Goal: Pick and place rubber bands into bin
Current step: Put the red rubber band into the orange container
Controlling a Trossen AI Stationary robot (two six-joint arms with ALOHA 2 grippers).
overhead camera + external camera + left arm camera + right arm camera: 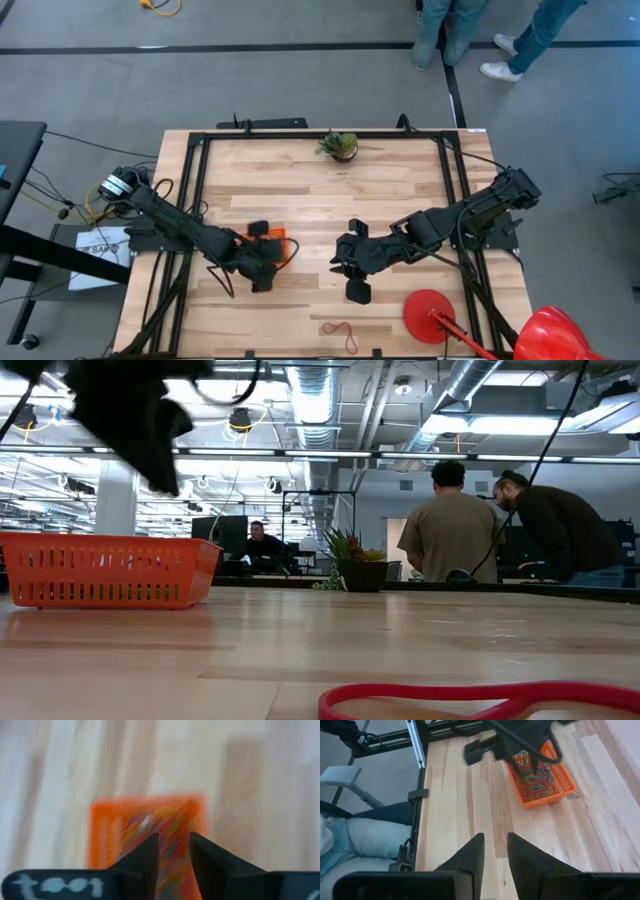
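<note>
Worktop (300, 190): light wood, dark frame rails on both sides. Left arm reaches in from the left edge; left gripper (262, 284) hangs over the bin (283, 243), jaws a narrow gap apart, nothing between them. Right gripper (357, 290) sits mid-worktop, well apart from the bin, jaws likewise slightly parted and empty. Bin: orange mesh, left of centre, holding a heap of rubber bands (536, 779) (mixed colours). One red rubber band (340, 330) lies loose near the front edge. Red disc (430, 312) at front right; potted plant (340, 146) at the rear.
</note>
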